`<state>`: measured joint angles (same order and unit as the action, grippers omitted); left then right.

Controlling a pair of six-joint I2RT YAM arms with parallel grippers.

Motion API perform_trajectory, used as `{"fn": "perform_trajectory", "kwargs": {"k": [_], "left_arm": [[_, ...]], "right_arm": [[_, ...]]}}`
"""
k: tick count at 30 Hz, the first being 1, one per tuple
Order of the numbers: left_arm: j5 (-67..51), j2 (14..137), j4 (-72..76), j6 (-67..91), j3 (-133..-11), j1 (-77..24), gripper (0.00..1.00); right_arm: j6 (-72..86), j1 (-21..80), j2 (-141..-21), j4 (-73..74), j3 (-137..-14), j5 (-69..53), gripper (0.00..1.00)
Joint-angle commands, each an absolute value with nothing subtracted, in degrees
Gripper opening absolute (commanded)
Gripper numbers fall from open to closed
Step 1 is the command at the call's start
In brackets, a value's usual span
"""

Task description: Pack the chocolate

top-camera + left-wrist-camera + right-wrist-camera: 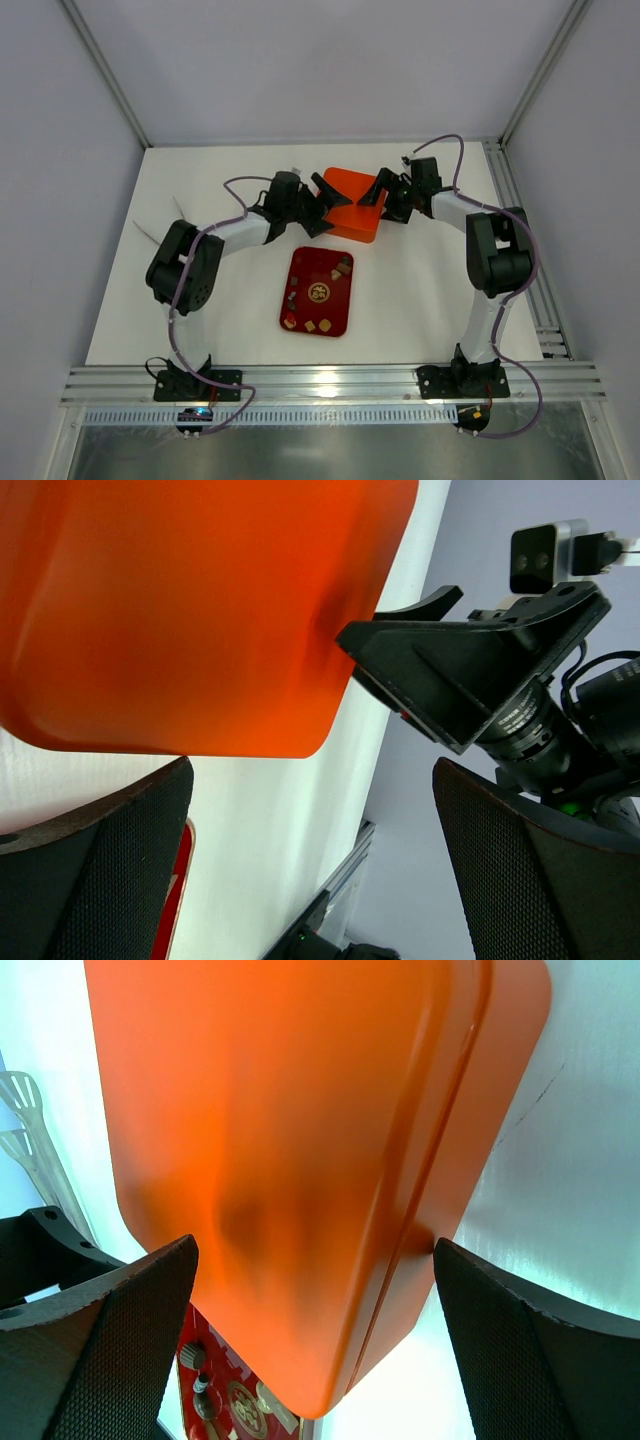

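Bracketing the orange box (352,212) at the far middle of the table (420,290), with the left arm (240,230) on one side and the right arm (455,205) on the other. Holding the left jaws and the right jaws wide open, gripping nothing in either, with one finger of the right pair seemingly touching the box's edge in the left wrist view.

Leaving the chocolate (318,293) lying loose on the dark red tray (303,262), just short of the box on the side nearer the arm bases, in dark, tan and pale pieces scattered apart. Showing no piece inside the box, only a smooth orange top, apparently closed. Judging the packing as not yet begun, with opening the box and carrying every piece across remaining to be done.

Working on a white table, with a pale, clear utensil-like item (160,228) lying near its left edge. Sitting inside a plain white-walled enclosure, with aluminium framing (330,382) running along the near edge.
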<state>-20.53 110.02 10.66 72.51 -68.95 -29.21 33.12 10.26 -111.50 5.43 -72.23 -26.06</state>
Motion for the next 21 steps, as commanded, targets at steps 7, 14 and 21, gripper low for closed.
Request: {"fn": "perform_trajectory", "kwargs": {"k": [7, 14, 21], "left_arm": [[-16.7, 111.2, 19.8, 76.0, -67.5, -30.8, 1.0], [-15.0, 110.8, 17.0, 73.1, -68.8, -31.4, 1.0], [-14.4, 107.0, 3.7, 64.4, -74.0, -31.6, 1.0]], "right_arm": [[33.4, 10.1, -111.9, 2.3, -72.2, -27.5, 1.0], [33.4, 10.1, -111.8, 1.8, -71.8, -27.6, 1.0], [33.7, 9.0, -111.5, 1.9, -72.2, -26.7, 1.0]]}}
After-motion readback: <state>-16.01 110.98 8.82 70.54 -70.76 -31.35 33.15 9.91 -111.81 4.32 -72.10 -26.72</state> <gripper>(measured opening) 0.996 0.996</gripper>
